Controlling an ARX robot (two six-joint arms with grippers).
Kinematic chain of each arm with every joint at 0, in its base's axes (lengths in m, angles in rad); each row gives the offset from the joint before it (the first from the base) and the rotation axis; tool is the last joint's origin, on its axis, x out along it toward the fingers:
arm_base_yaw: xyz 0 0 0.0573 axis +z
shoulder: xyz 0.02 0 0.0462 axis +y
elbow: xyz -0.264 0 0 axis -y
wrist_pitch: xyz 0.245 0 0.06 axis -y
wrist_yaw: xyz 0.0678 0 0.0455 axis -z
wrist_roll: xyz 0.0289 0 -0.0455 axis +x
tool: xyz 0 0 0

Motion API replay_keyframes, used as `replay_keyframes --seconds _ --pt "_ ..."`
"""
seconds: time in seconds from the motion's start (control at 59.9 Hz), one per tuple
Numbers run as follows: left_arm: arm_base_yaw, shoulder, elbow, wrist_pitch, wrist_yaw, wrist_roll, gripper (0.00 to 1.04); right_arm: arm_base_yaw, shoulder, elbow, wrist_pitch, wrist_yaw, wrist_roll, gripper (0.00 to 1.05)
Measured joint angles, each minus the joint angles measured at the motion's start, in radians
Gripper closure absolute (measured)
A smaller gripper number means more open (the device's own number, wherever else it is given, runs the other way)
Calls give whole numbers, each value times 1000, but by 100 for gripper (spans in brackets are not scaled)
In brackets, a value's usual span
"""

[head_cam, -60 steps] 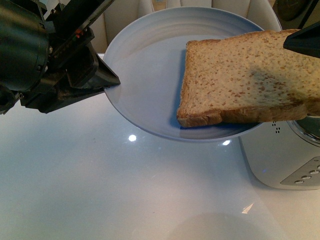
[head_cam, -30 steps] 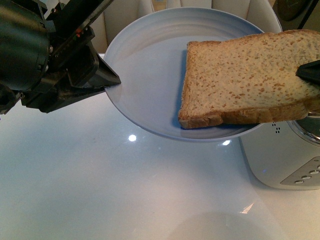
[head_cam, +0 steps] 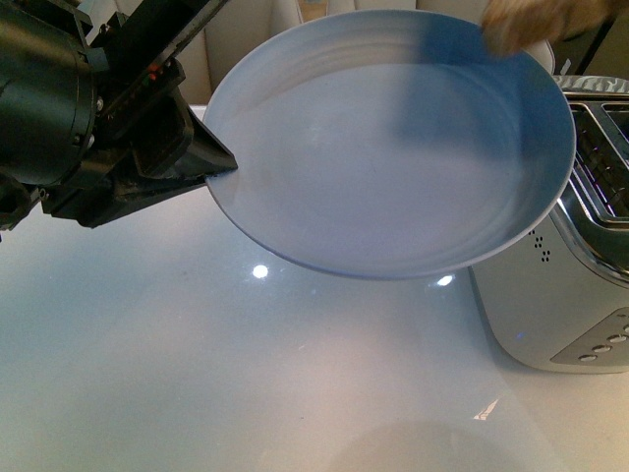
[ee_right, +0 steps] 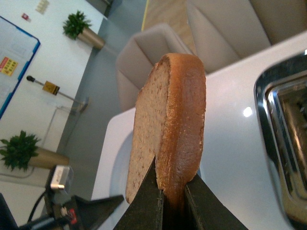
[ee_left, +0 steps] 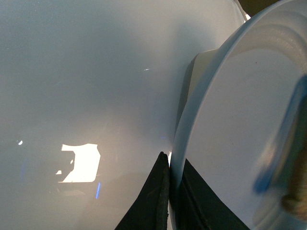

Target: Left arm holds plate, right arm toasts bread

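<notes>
The pale blue plate (head_cam: 393,167) is held tilted above the white table, its dish bare. My left gripper (head_cam: 221,162) is shut on its left rim. In the left wrist view the rim of the plate (ee_left: 240,143) sits pinched between the black jaws of the left gripper (ee_left: 173,167). The bread (ee_right: 172,120) stands on edge in the air, crust side facing the right wrist camera, with my right gripper (ee_right: 172,191) shut on its lower edge. In the front view only a blurred corner of the bread (head_cam: 526,22) shows, at the top edge above the plate's far right rim.
A silver toaster (head_cam: 570,305) stands at the right, partly under the plate's rim, with its open slot (ee_right: 283,129) beside the raised bread. Beige chairs (ee_right: 225,33) stand beyond the white table (head_cam: 197,374).
The bread has been lifted off the plate, up and to the right, and turned on edge. The plate and left gripper have stayed put. The toaster top now shows.
</notes>
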Motion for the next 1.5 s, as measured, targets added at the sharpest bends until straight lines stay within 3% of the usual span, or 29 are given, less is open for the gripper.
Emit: replay_keyframes --seconds 0.117,0.301,0.501,0.668,1.504 --pt "0 0 -11 4 0 0 102 -69 -12 105 -73 28 -104 101" --pt "5 0 -13 4 2 0 102 -107 7 151 -156 181 -406 101" --pt "5 0 -13 4 2 0 102 -106 68 105 -121 262 -638 101" --pt "6 0 -13 4 2 0 102 -72 124 68 -86 320 -732 101" --pt "3 0 -13 3 3 0 102 -10 373 58 27 381 -817 101"
